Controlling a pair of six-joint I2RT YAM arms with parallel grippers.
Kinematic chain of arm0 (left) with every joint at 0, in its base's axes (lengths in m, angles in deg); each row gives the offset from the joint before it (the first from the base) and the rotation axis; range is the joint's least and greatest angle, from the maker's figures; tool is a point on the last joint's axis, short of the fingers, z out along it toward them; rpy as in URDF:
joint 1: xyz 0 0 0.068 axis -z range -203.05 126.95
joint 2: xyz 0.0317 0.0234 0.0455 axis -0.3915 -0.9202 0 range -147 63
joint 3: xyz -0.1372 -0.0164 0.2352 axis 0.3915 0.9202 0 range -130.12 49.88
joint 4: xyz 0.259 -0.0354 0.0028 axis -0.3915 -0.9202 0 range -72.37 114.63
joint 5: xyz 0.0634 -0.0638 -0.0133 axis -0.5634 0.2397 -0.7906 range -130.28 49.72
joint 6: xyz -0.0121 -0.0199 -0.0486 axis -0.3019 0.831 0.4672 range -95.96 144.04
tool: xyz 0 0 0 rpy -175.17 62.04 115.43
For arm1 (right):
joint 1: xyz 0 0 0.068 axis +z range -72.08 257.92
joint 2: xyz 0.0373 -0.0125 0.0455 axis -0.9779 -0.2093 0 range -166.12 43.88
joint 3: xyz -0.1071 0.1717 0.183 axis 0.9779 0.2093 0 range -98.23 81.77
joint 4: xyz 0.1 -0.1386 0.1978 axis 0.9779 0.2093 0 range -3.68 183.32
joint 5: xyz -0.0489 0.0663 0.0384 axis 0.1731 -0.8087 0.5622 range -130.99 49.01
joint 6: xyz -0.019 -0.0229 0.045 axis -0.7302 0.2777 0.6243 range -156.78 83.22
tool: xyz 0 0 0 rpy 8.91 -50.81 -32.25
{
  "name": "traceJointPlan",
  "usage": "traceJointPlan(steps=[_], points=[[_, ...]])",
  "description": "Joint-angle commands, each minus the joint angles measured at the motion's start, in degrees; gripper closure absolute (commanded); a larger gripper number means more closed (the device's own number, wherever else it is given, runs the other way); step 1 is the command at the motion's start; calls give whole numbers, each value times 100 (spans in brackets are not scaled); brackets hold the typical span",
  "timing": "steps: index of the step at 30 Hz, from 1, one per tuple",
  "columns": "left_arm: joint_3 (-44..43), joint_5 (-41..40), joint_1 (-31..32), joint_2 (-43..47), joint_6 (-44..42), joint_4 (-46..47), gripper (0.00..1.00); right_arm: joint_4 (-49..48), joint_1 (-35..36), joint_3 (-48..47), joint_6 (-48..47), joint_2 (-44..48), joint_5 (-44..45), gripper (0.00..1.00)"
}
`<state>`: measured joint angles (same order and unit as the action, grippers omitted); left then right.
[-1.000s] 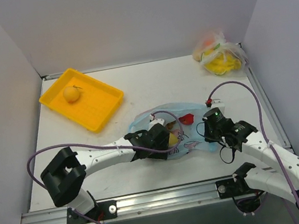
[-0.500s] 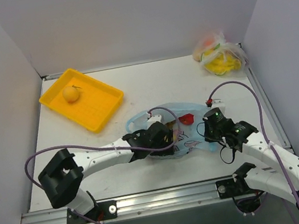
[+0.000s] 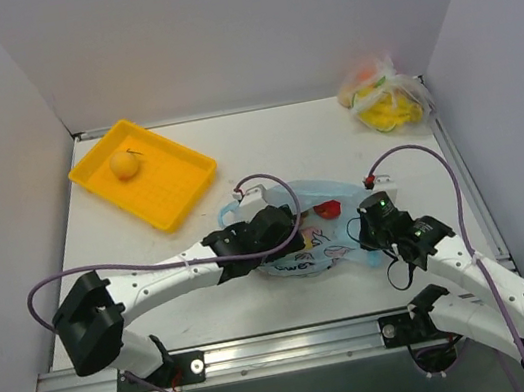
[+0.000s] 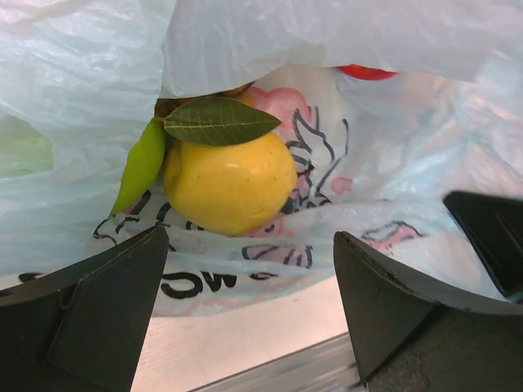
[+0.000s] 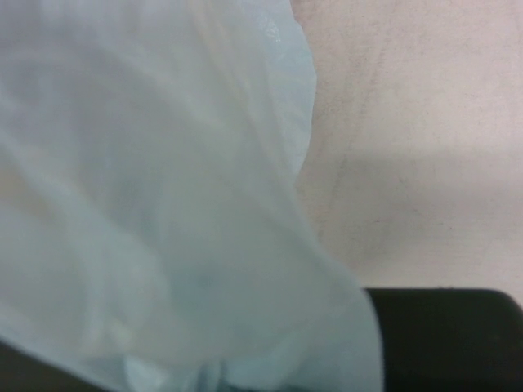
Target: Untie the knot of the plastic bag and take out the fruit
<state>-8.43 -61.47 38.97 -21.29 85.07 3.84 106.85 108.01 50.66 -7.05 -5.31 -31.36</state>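
The plastic bag [image 3: 327, 245] lies near the middle of the desk [image 3: 285, 151], towards its near edge, between the two arms. It is light blue and see-through, with a white panel printed with a pink and black cartoon. A blue handle loop [image 3: 228, 212] sticks out at its far left corner. Dark lettering runs along the near side of the bag. It is too small to read from above, and the left wrist view shows only broken pieces of black letters, which do not make a readable word.

The left claw [image 3: 291, 234] reaches in from the left at the bag's mouth. Its two fingers [image 4: 90, 314] stand wide apart with nothing between them. Just beyond them, inside the bag, sits a yellow fruit [image 4: 229, 184] with a dark green leaf [image 4: 221, 121] lying across its top. A sliver of red fruit [image 4: 365, 72] shows further in, and from above it appears as a red patch towards the bag's far side.

The right claw [image 3: 365, 231] is at the bag's right edge. In its wrist view pale blue plastic fills most of the frame and hides part of the fingers, so I cannot tell whether it grips the bag.

At the far left a yellow tray [image 3: 174, 186] holds one round orange-yellow fruit [image 3: 125, 164]. A clear bag [image 3: 384, 93] with yellow and orange contents lies in the far right corner, well apart from the blue one.
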Motion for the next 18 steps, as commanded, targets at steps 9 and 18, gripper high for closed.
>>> traceJointPlan(steps=[9,18], points=[[-638,-649,21,-1220,532,-109,7,-58,-20,184,-38,155,30,90],[-814,-597,-14,-1792,427,225,7,-67,-20,246,-56,129,-110,90]])
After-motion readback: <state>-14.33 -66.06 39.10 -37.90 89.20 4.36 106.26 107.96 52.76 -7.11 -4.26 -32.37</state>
